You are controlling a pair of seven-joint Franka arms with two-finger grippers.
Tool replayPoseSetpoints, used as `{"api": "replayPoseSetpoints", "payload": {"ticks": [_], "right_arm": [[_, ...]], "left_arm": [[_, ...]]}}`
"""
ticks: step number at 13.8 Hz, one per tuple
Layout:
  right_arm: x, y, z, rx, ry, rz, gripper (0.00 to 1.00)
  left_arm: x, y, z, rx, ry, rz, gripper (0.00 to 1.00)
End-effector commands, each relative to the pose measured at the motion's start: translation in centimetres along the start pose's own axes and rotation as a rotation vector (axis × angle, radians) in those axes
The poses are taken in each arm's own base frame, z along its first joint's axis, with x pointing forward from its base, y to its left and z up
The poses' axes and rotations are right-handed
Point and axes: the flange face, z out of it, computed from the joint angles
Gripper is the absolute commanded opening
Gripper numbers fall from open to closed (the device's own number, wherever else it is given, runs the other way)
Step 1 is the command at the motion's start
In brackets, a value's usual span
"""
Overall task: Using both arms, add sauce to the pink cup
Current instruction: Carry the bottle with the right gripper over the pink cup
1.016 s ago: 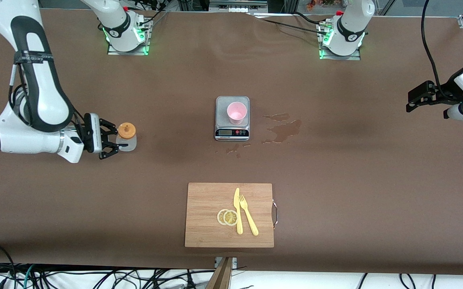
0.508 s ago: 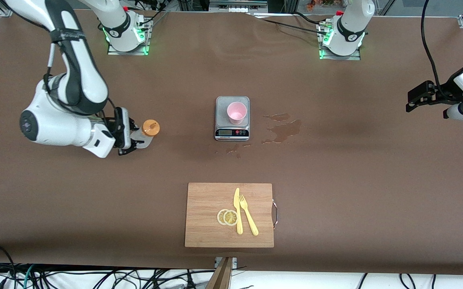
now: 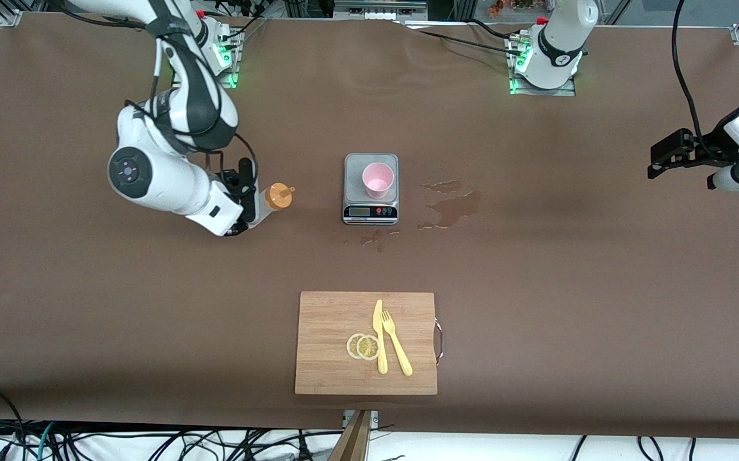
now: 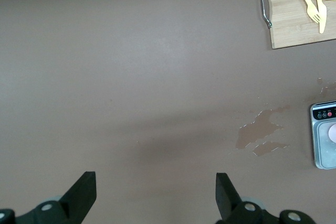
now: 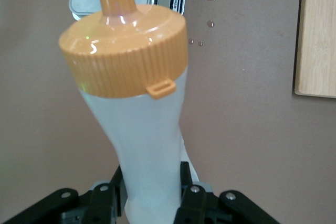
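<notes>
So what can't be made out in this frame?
- Scale display: too small to read in the front view; no digits to be seen in the right wrist view.
- Right gripper fingers: hidden by the wrist in the front view; the sauce bottle covers the contact in the right wrist view.
- Sauce level: the translucent bottle shows none.
- Pink cup contents: too small.
- Left gripper: only open fingertips show.
</notes>
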Motion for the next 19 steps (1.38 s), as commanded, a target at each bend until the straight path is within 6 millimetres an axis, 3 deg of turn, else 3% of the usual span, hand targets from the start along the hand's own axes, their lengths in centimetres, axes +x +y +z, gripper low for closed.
{"api": "replayPoseSetpoints", "payload": {"ticks": [1,3,10,14,19], "right_arm": [[2.3,-1.1,-1.0,-0.022,-0.033,0.045,0.42],[5.0,-2.1,-0.4,-0.028,-0.083,0.045,0.42],[10.5,-3.2,3.1,-0.041,-0.261,0.015,0.42],[12.1,-4.5,5.2,-0.026,-0.364,0.049,0.42],[15.3,-5.3,6.3,-0.026,-0.456,0.059,0.43]], "left_arm": [[-0.2,0.1,-0.4,-0.002,-0.002,-0.006,1.0],[-0.2,0.1,-0.4,-0.002,-0.002,-0.006,1.0],[-0.2,0.1,-0.3,-0.002,-0.006,-0.006,1.0],[-0.2,0.0,-0.4,-0.001,-0.004,-0.007,1.0],[-0.1,0.0,-0.2,-0.002,-0.004,-0.007,1.0]]}}
